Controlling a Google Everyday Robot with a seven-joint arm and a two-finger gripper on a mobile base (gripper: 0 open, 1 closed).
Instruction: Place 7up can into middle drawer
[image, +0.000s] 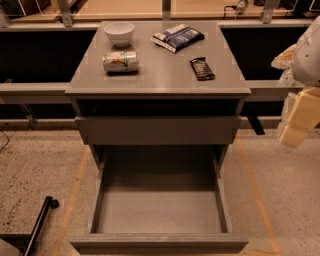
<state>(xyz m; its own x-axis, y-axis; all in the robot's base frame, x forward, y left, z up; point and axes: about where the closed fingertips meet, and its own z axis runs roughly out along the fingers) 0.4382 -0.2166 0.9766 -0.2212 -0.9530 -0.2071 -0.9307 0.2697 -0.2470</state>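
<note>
The 7up can (120, 62) lies on its side on the grey cabinet top (160, 75), at the left, just in front of a white bowl (119, 33). The middle drawer (159, 210) is pulled wide open below, its flat grey floor bare. The drawer front above it (158, 130) is closed. My gripper (299, 117) hangs at the far right edge of the view, off to the right of the cabinet and well away from the can; its pale yellow fingers point down.
A dark candy bar (202, 68) and a blue-and-white snack bag (177, 37) lie on the right half of the cabinet top. A black pole (39, 224) lies on the speckled floor at lower left. Orange tape lines run beside the cabinet.
</note>
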